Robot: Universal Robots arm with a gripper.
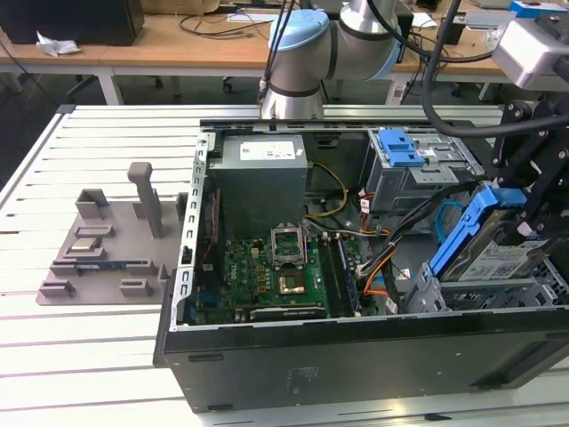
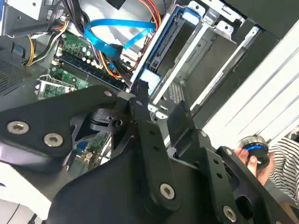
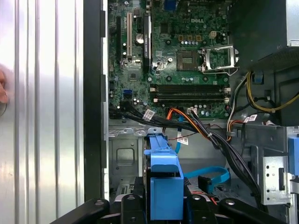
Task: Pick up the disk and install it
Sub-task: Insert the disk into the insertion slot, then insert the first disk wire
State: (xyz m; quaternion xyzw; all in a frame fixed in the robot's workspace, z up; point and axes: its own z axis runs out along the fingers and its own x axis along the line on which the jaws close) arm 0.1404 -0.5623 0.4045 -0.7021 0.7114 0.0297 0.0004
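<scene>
Tabletop case point(image 1: 356, 360): beside cables point(image 3: 219, 144), the hand point(image 3: 163, 205) clasps the disk point(image 1: 502, 262).

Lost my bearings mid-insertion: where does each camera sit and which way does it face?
Exterior view: off the arm, looking down into the open case; shows the arm and the hand gripping the disk.
First wrist view: on the wrist, facing the motherboard past the blue-railed disk; hand in front.
Second wrist view: on the wrist, looking along the hand's black links at the drive cage.
Shared: motherboard in all three.
</scene>
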